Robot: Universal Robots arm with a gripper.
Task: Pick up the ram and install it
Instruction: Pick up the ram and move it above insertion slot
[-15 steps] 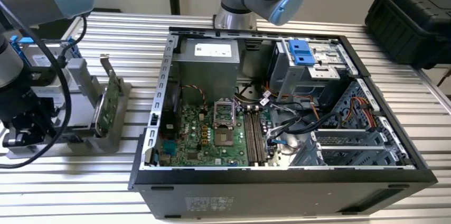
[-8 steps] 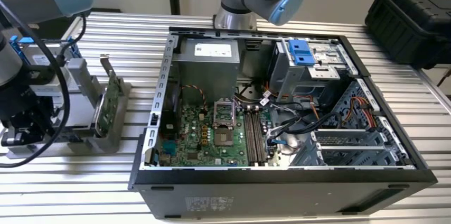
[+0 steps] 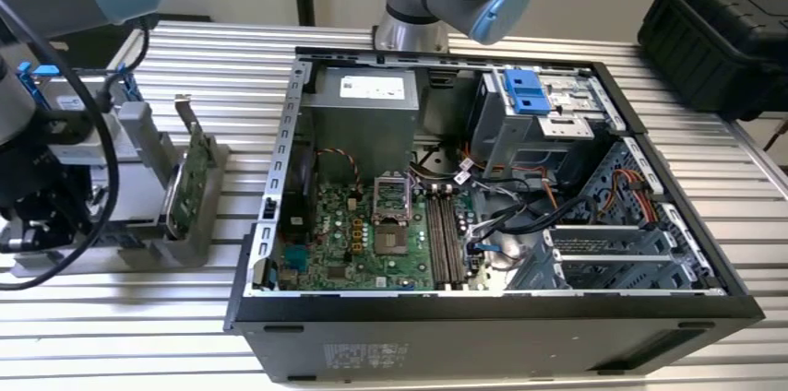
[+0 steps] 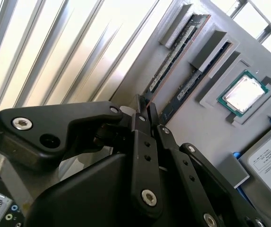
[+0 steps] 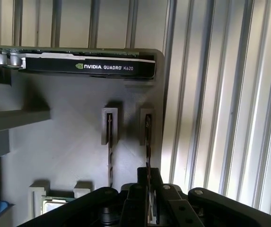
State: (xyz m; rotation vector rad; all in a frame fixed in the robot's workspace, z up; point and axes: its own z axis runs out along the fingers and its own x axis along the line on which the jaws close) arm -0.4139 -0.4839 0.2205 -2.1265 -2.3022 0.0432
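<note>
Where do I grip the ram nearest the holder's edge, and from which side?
Grip its exposed long top edge between the end brackets, pinching the two flat faces. The ram stands on edge in the holder, so come straight down from above, where the gripper is.

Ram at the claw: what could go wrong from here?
The ram at the claw stands on edge in a narrow slot of the grey holder; a crooked pull may jam or bend it. A second stick stands close alongside and could get knocked.

The exterior view is overlooking the computer case (image 3: 493,336) from afar. Both wrist views are facing the grey holder (image 4: 206,127) (image 5: 69,151) closely, past the gripper (image 4: 144,105) (image 5: 149,176).
</note>
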